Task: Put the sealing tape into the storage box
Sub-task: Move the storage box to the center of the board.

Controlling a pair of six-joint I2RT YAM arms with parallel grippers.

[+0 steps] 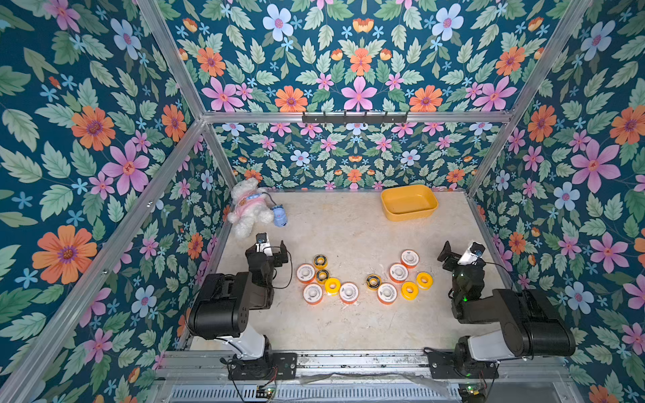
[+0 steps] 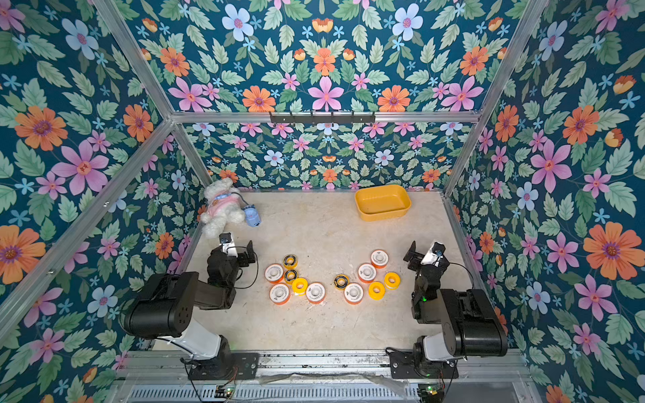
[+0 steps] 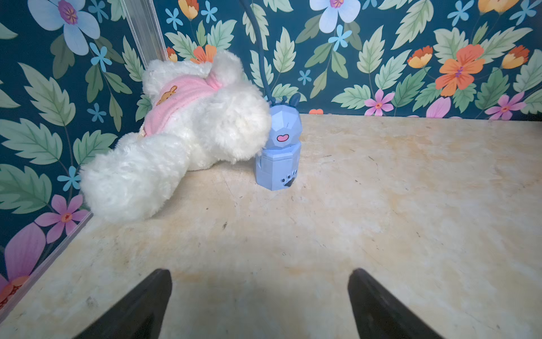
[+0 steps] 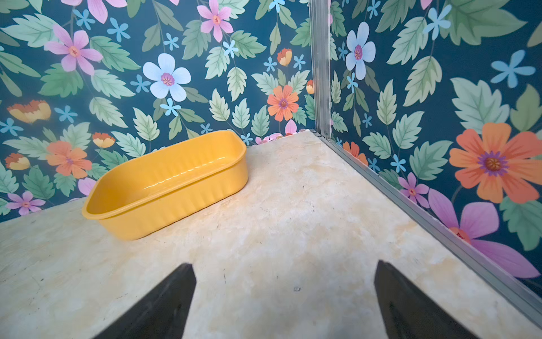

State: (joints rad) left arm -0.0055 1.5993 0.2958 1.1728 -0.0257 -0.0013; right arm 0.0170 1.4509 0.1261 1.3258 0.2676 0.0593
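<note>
The left hand (image 3: pixel 261 274) and right hand (image 4: pixel 284 271) are both gaping wide and empty, flanking the small round white, yellow and black sealing-tape spools (image 1: pixel 398 272) lying flat on the beige desk (image 1: pixel 349 226), the right hand sitting nearer the shallow yellow plastic storage box (image 1: pixel 408 215) by the back wall.

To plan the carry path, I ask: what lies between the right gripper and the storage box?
Nothing: only bare table lies between the right gripper and the storage box, as the right wrist view shows.
</note>
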